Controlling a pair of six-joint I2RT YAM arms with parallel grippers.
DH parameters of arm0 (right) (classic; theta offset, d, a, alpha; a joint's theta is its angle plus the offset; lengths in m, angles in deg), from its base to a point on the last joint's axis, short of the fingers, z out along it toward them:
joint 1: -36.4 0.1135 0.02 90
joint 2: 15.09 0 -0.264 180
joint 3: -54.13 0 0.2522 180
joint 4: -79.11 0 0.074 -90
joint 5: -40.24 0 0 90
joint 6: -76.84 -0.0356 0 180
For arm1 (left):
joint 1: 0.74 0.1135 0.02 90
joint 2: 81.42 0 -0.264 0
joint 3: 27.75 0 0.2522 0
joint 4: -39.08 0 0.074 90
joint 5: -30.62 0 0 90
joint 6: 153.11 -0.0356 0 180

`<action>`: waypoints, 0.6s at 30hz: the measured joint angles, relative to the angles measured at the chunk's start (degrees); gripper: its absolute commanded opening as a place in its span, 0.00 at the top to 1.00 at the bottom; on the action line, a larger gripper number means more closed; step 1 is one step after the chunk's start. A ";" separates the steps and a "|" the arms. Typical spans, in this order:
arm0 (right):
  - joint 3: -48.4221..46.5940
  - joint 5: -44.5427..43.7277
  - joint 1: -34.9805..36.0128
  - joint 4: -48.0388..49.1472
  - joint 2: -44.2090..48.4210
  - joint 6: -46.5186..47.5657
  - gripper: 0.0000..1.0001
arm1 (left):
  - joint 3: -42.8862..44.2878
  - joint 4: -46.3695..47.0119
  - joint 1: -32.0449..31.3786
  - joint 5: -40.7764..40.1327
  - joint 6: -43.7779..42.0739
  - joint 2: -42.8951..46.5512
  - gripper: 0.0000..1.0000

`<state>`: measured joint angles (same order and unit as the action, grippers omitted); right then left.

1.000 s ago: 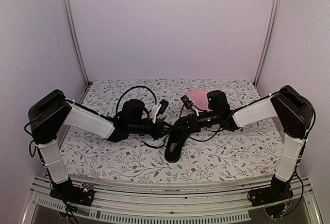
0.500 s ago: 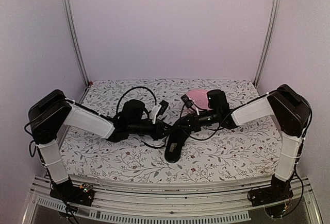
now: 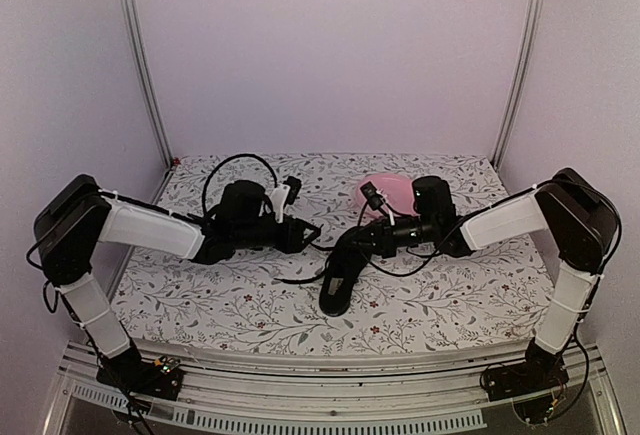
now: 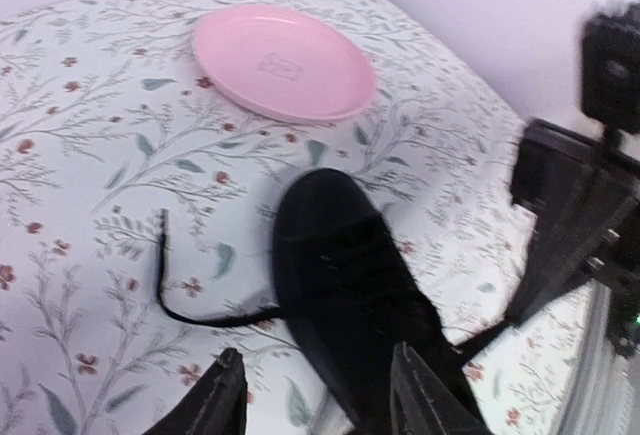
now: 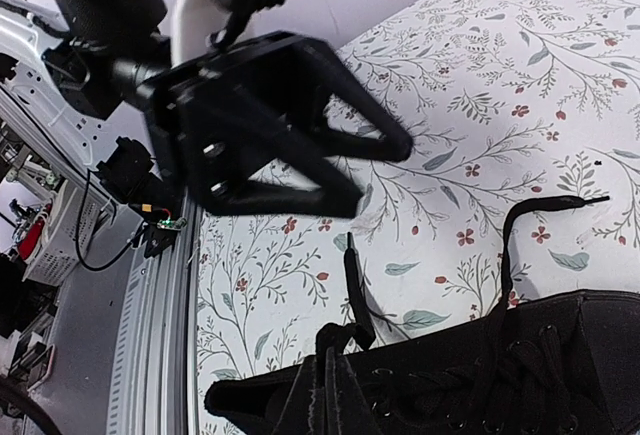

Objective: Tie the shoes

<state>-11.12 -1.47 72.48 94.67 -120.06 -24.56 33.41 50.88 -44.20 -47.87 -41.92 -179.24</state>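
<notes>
The black shoe lies in the middle of the table, toe toward the pink plate. My right gripper is low over the shoe's opening. In the right wrist view it is shut on a thin black lace, whose end sticks up past the fingertips. My left gripper is open and empty, just left of the shoe. In the left wrist view it frames the shoe. A loose lace trails on the table to the shoe's left.
The pink plate lies just beyond the shoe's toe. The flowered cloth covers the table. The open left gripper hangs close above the right gripper in the right wrist view. Another lace end lies beside the shoe.
My left arm has pulled back to the left, away from the right gripper and the shoe. The right gripper has stayed at the shoe's opening.
</notes>
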 measured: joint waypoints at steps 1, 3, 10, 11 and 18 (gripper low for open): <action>0.20 -0.07 -0.04 0.20 0.02 -0.11 0.98 | 2.43 -2.69 0.74 -1.95 0.07 -1.25 0.54; 0.46 -0.24 -0.09 0.52 0.02 -0.35 0.98 | 8.50 -7.91 1.81 -5.31 0.20 -4.81 0.53; 0.59 -0.76 -0.11 1.55 0.02 -1.29 0.98 | 24.90 -21.46 3.58 -12.70 1.20 -18.97 0.50; 0.59 -0.85 -0.11 1.64 0.02 -1.38 0.98 | 26.14 -23.21 3.61 -13.44 1.27 -20.50 0.50; 0.59 -1.16 -0.11 2.12 0.02 -1.73 0.98 | 32.24 -29.66 3.63 -15.30 1.29 -26.40 0.58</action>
<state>-10.53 -2.63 72.37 96.79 -120.04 -26.29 65.65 21.22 -40.58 -63.17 -40.63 -205.65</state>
